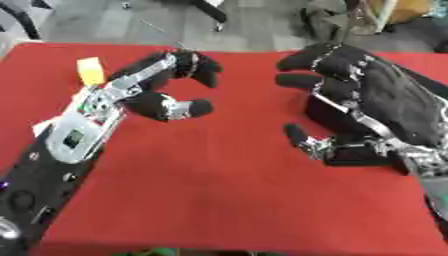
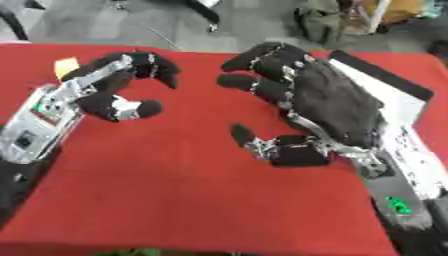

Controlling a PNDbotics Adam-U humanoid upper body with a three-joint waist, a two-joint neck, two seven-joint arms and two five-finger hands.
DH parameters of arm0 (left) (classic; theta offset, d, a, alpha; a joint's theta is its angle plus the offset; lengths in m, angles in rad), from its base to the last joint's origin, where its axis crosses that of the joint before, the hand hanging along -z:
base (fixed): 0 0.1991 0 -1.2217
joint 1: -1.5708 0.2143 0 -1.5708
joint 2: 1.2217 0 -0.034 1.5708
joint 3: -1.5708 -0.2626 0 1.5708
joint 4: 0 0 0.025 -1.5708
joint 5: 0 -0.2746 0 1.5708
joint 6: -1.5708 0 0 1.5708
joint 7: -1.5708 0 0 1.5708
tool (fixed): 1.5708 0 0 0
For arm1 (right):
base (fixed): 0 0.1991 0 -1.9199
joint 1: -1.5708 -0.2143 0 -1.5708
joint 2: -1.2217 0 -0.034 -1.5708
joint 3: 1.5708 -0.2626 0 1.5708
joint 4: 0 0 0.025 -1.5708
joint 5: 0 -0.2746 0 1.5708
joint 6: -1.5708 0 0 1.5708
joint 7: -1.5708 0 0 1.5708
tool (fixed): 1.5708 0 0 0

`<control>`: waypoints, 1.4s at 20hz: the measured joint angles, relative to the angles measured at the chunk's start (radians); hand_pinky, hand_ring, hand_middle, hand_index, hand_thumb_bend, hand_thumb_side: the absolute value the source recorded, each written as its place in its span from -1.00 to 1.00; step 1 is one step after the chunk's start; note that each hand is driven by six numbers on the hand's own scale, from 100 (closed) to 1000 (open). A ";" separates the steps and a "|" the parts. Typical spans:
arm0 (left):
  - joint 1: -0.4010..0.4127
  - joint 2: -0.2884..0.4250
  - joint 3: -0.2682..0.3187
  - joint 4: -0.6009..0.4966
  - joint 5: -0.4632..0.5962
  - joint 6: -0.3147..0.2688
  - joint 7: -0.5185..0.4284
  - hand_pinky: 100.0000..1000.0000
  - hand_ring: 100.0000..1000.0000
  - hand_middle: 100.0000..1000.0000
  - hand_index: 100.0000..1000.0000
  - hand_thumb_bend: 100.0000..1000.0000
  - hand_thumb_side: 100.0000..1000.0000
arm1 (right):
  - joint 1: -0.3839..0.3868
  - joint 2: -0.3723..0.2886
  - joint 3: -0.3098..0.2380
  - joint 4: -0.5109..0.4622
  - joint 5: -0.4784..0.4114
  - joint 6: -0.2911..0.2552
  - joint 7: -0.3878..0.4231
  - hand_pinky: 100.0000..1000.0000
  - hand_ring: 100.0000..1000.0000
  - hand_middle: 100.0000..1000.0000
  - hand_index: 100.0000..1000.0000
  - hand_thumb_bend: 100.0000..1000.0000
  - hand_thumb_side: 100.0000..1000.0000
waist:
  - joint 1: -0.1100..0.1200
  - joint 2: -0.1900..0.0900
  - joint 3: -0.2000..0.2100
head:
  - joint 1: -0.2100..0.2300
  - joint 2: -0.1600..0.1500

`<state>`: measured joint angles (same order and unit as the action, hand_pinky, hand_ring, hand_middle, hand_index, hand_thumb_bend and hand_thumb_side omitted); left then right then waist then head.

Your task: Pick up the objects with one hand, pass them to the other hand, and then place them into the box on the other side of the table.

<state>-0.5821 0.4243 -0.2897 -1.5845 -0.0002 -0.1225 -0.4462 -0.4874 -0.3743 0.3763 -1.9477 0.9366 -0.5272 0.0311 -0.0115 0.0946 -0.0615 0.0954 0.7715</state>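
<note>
both robot hands hovering empty over the red bench (image 1: 219,190)
left robot hand (image 1: 157,85) curling around nothing, right robot hand (image 2: 306,100) relaxing open; the small yellow block (image 1: 90,71) just beyond the left robot hand is looking light and stiff, best pinched across its sides.

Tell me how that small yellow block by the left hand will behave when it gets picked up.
The yellow block looks small and boxy, so it is probably light and unlikely to roll. Its flat faces suggest it sits stably on the red tablecloth. Half hidden behind the left hand, it may be awkward to pinch; its material cannot be told.

No text, label, brand, number or sign can be read anywhere in either view.
</note>
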 measured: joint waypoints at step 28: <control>0.152 0.406 0.198 0.171 -0.532 0.129 -0.001 0.48 0.42 0.40 0.69 0.60 0.01 | -0.005 -0.009 -0.011 0.027 -0.097 -0.013 0.142 0.71 0.69 0.72 0.94 -0.66 0.10 | 0.015 -0.007 0.031 | 0.000 0.000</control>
<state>-0.4299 0.8306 -0.0920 -1.4137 -0.5323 0.0068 -0.4475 -0.4927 -0.3836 0.3649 -1.9211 0.8397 -0.5407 0.1726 0.0039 0.0875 -0.0305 0.0957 0.7715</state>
